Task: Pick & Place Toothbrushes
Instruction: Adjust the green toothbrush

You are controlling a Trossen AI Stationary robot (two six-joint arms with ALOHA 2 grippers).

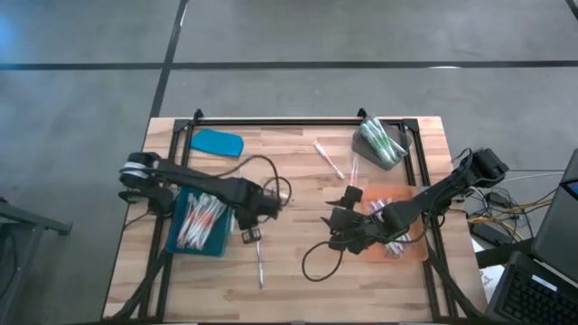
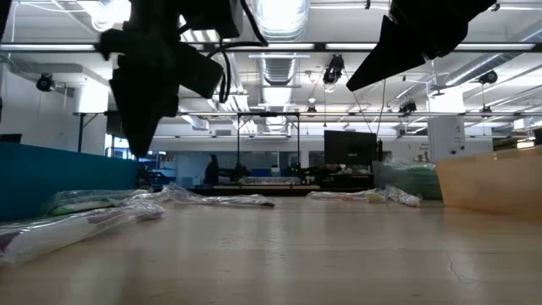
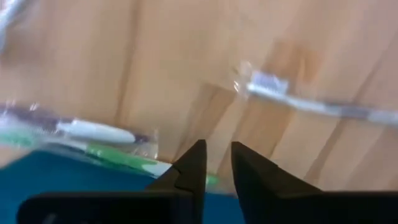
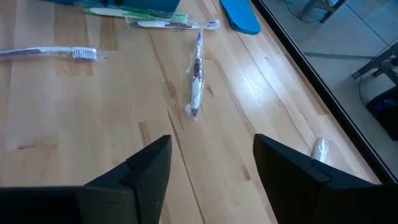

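Wooden desk (image 1: 289,181), slatted top, black frame along its far edge

Blue tray (image 1: 200,221), left side of desk: holds a heap of wrapped toothbrushes (image 1: 200,217), white with pink parts

Orange tray (image 1: 397,226), right side of desk: holds more wrapped brushes, largely covered by the right arm

Grey bin (image 1: 384,144), far right corner: holds green-and-white brushes, tilted toward the desk's middle

Blue lid (image 1: 217,142), far left, lying flat, apart from the trays

Loose brushes on bare wood: one near the front edge (image 1: 260,266), just below the left hand; two in the far middle (image 1: 330,161), between the blue lid and the grey bin; one with a dark handle (image 4: 196,78) lying lengthwise in the right wrist view

Left hand (image 1: 256,221): just right of the blue tray, above the desk, fingers (image 3: 193,171) close together with a narrow gap, nothing between them

Right hand (image 1: 341,230): at the desk's middle, left of the orange tray, fingers (image 4: 149,165) wide apart, empty, over bare wood

Black cable (image 1: 316,257): looped in the air above the desk, attached to the right hand
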